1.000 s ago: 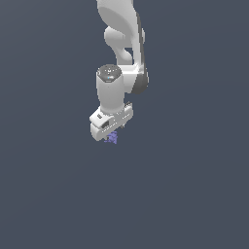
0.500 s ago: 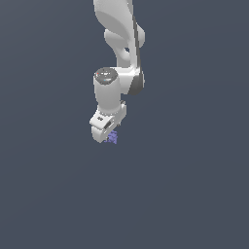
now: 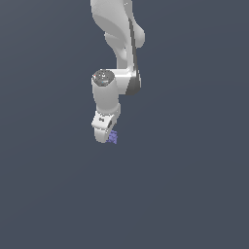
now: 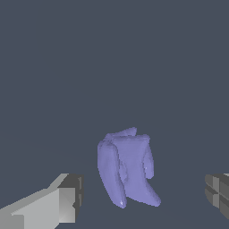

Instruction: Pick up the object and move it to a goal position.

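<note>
The object is a tiny periwinkle-purple knobbly item, seen in the exterior view just at the lower end of my white gripper. In the wrist view the object sits between my two fingers, with a clear gap on each side. One fingertip and the other fingertip stand wide apart and touch nothing. The gripper is open around the object and does not hold it.
The white arm reaches down from the top of the exterior view. Everything else in both views is a plain dark grey-blue surface with no other objects or edges showing.
The wrist and gripper have shifted slightly toward the exterior view's left and a little lower. The purple object has stayed where it was.
</note>
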Tool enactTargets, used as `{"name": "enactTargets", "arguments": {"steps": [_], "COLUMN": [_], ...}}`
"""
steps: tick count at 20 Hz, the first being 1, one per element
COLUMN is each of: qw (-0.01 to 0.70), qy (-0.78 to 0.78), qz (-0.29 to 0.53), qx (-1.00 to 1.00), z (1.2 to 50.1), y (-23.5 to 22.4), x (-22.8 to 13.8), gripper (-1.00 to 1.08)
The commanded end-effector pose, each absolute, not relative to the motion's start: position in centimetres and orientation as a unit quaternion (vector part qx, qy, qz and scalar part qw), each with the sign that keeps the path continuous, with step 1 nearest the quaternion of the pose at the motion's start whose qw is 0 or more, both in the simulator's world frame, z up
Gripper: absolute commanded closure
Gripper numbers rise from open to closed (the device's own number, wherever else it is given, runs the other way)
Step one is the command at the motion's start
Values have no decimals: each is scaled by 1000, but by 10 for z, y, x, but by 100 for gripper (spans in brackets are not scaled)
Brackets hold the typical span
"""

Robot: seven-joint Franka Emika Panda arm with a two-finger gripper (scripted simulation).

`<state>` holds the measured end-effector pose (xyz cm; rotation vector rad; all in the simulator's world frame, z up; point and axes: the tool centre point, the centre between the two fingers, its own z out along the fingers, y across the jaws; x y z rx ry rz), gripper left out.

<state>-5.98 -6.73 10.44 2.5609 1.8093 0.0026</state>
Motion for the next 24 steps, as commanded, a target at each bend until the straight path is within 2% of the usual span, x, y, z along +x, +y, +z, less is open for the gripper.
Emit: {"name": "enactTargets", "arguments": {"steps": [1,18,24], "qw": [2,0,0], "qy": [598,645,646], "qz": [1,0,0], "qx": [801,764,764], "z": [102,94,74], "y": [-69,-73,-73], "x": [-63,-71,-71], "gripper": [-92,-92,-92]}}
